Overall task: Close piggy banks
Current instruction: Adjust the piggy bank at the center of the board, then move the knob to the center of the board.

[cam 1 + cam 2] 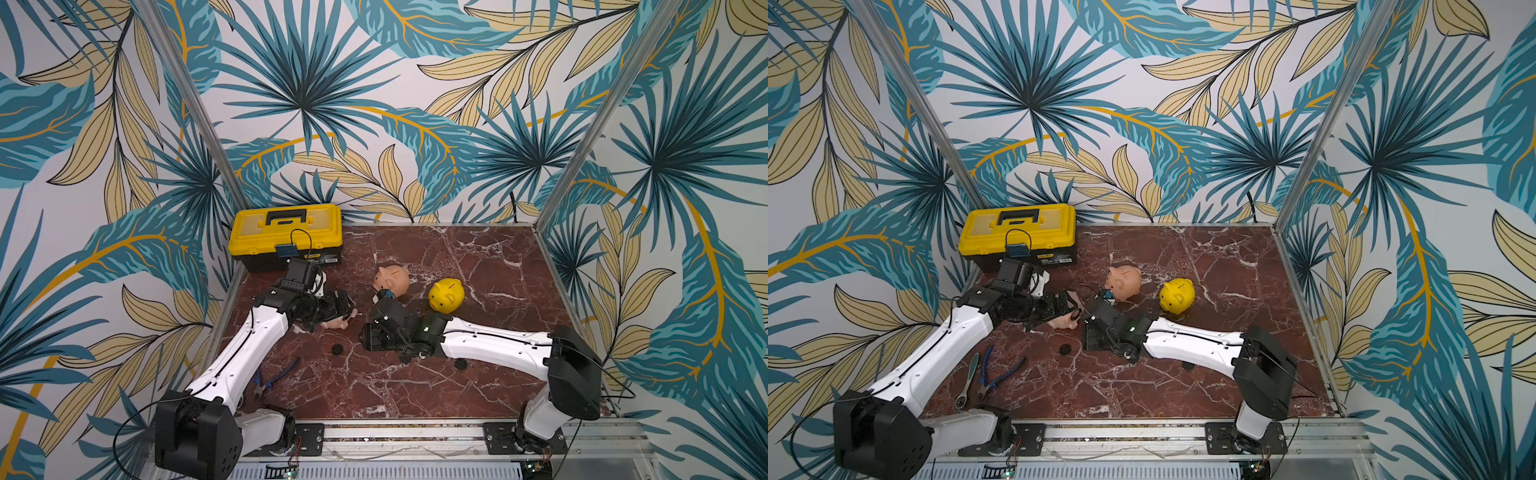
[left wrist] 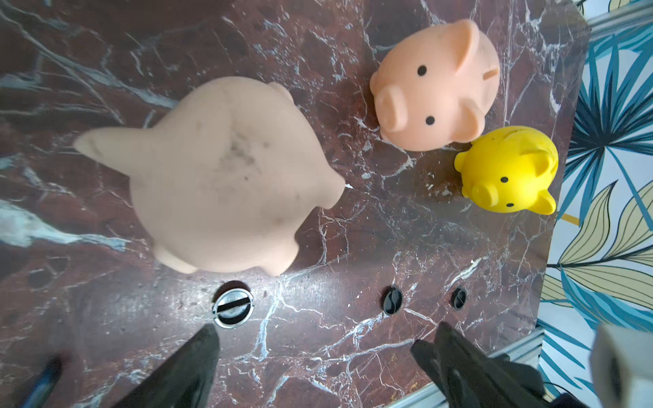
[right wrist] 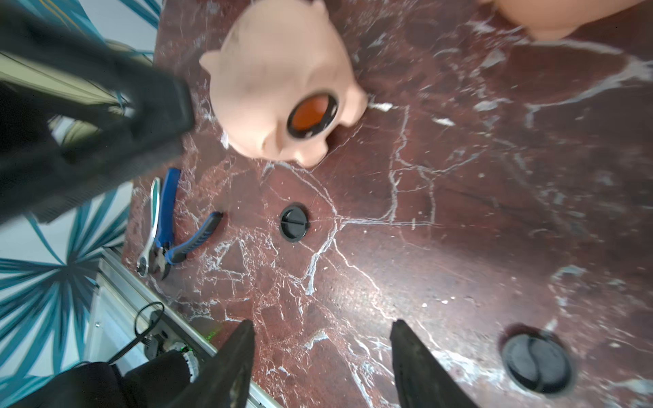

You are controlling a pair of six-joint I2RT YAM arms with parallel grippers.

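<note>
1. Lying on its side left of the table's (image 1: 478, 257) middle, the pale pig (image 3: 275, 81) turns its round belly hole (image 3: 311, 114) toward the right wrist camera. The hole is black-rimmed and has no plug in it.
2. In both top views the left arm's wrist covers most of this pig, so only a pink strip shows and its long axis cannot be judged there.
3. The peach pig (image 1: 392, 280) stands upright on its feet near the table's centre, coin slot up. Its long axis runs on a diagonal, with the snout aimed toward the near-left.
4. The yellow pig (image 1: 446, 295) stands upright just to the right of the peach pig, close but apart. Its snout also aims near-left and its slot is on top.
5. The left gripper (image 2: 318, 337) has its fingers spread wide over bare marble and grips nothing. The pale pig lies ahead of the fingers, not between them.
6. The right gripper (image 3: 322, 323) has its fingers apart, with only table between them.
7. 3 black plugs (image 2: 392, 300) lie loose on the marble in the left wrist view. 1 is just beside the pale pig's feet, and none is in a pig.
8. Blue-handled pliers (image 3: 169, 229) lie near the table's front-left edge. A yellow toolbox (image 1: 286, 232) sits closed in the far-left corner.
</note>
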